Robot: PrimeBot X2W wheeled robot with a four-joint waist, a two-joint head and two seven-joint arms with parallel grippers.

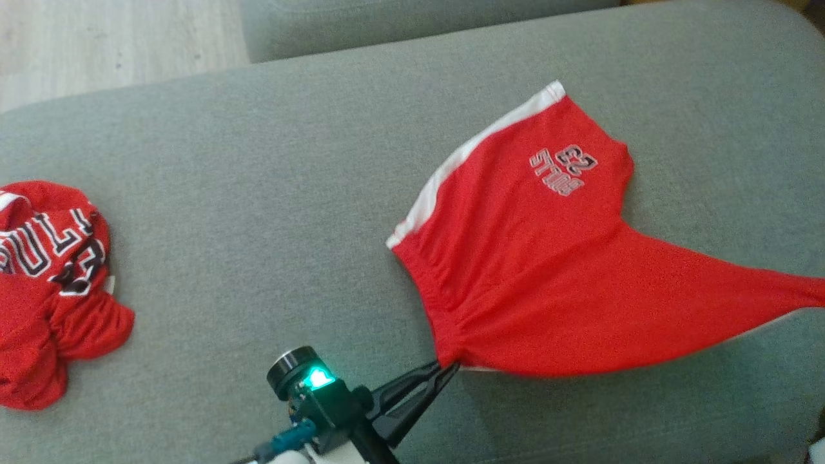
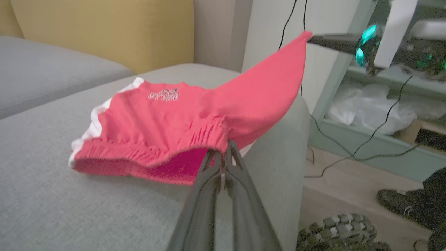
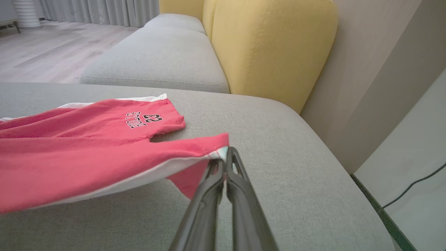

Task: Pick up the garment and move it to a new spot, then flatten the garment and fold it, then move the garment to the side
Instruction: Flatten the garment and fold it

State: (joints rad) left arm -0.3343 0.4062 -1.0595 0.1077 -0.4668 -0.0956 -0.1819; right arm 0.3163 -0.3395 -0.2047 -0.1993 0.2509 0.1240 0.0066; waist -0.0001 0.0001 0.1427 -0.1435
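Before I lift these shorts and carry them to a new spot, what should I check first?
1. Hold of left gripper on the waistband corner of the shorts: ok, shut on it.
2. Hold of right gripper on a leg hem corner: ok, shut on it.
3. Fabric stretched between the two grips: ok.
4. Whole garment off the cushion: not ok, one leg lies on it.
5. Bare cushion between the shorts and the crumpled jersey for landing: ok.
6. Right arm's path free of the cables beside the sofa: cannot tell.

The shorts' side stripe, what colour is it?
White stripe on red shorts; best in the head view.
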